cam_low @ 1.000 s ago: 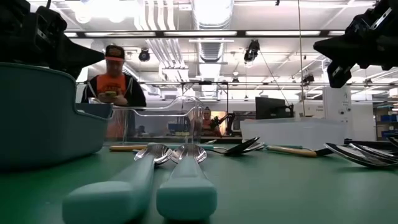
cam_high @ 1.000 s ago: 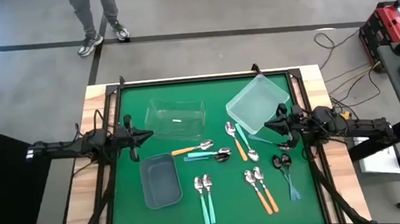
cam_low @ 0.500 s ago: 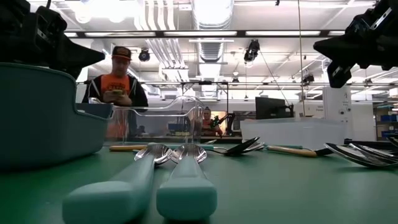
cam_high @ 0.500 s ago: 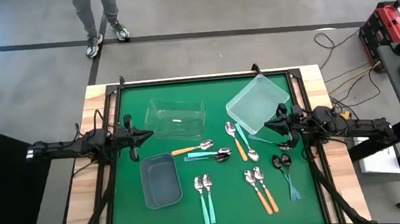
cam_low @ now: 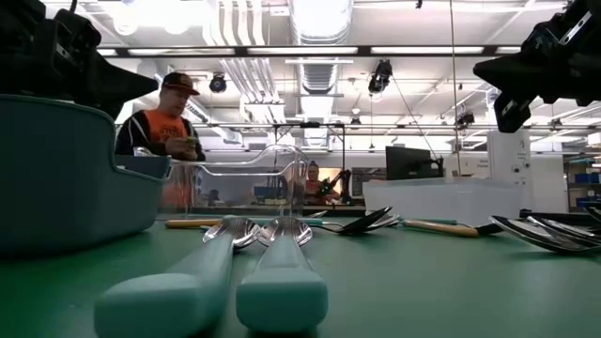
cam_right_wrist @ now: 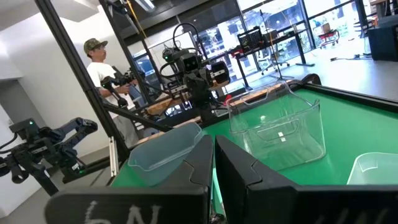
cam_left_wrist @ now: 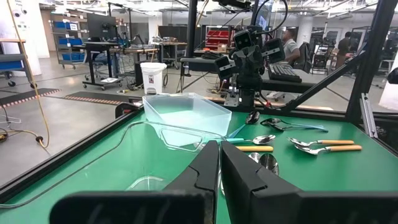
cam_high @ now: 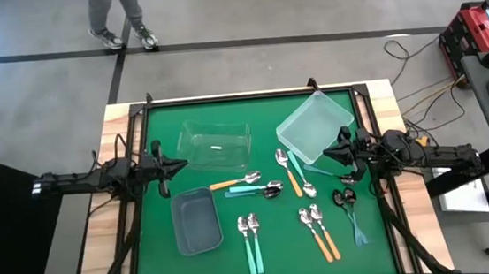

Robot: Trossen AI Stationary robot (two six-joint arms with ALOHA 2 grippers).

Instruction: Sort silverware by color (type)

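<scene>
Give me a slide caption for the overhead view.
Both arms wait with left tool and right tool shut above the green table, unsorted spoons beside three empty bins.

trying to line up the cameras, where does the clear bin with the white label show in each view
High view: clear bin sits upper left of the mat's centre, by the left tool.
Low view: left of centre, behind the spoons.
Left wrist view: only its near rim, just ahead of the shut fingers.
Right wrist view: right of centre.
Shared landmark: the green mat.
</scene>
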